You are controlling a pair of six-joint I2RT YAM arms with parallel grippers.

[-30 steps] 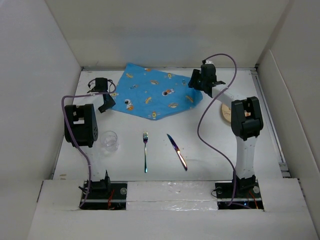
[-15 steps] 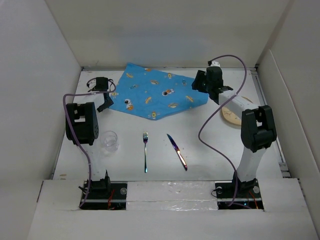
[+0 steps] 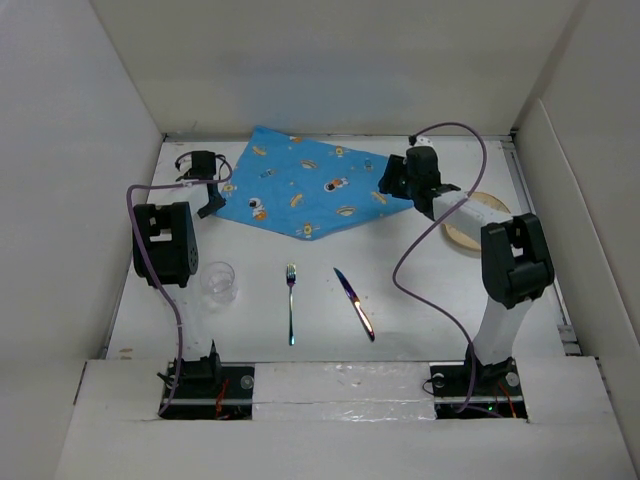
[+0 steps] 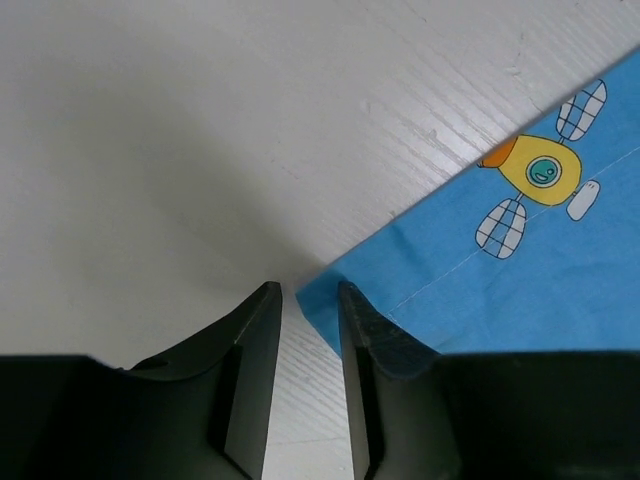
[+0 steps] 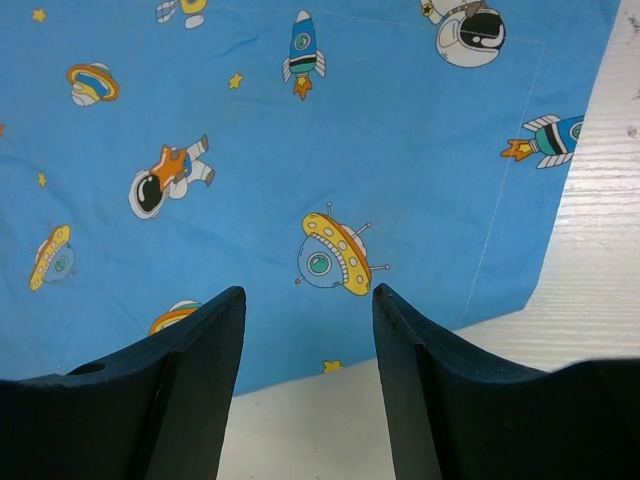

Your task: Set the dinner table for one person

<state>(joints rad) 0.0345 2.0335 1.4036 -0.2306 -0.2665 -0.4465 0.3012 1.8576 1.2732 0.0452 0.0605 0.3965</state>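
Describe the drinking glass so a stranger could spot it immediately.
On the white table, find the blue placemat at the far side. Closer to the arm bases, left of the fork and knife, stands the glass: the only transparent, upright thing there.

Placemat (image 3: 310, 190), glass (image 3: 219, 283), fork (image 3: 291, 300), knife (image 3: 354, 303), plate (image 3: 458, 236)

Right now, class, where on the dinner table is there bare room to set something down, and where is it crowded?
Bare dinner table lies right of the knife, bordered by placemat, plate and right arm. Crowded: the glass, fork and knife sit close together near left.
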